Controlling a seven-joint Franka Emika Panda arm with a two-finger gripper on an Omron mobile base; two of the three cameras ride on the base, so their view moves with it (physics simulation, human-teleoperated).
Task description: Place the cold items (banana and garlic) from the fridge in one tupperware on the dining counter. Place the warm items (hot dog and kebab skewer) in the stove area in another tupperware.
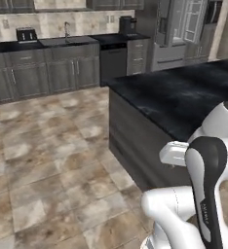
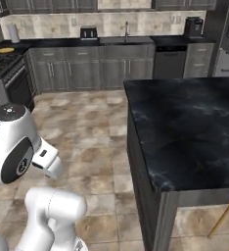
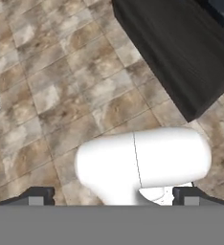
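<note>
I've got the dining counter [image 2: 185, 127] right ahead, its dark marble top bare beside my arm. The fridge [image 1: 177, 34] stands beyond its far end, the stove area [image 2: 9, 73] off left. My gripper [image 3: 113, 196] hangs spread wide, empty, over the tiled floor [image 3: 61, 95].

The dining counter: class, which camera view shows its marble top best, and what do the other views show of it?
The right base view: the dining counter shows its veined black top, near corner and dark base side. The left base view shows the top slanting away, partly behind the arm. The hand view shows just a dark base corner above the tiled floor.
</note>
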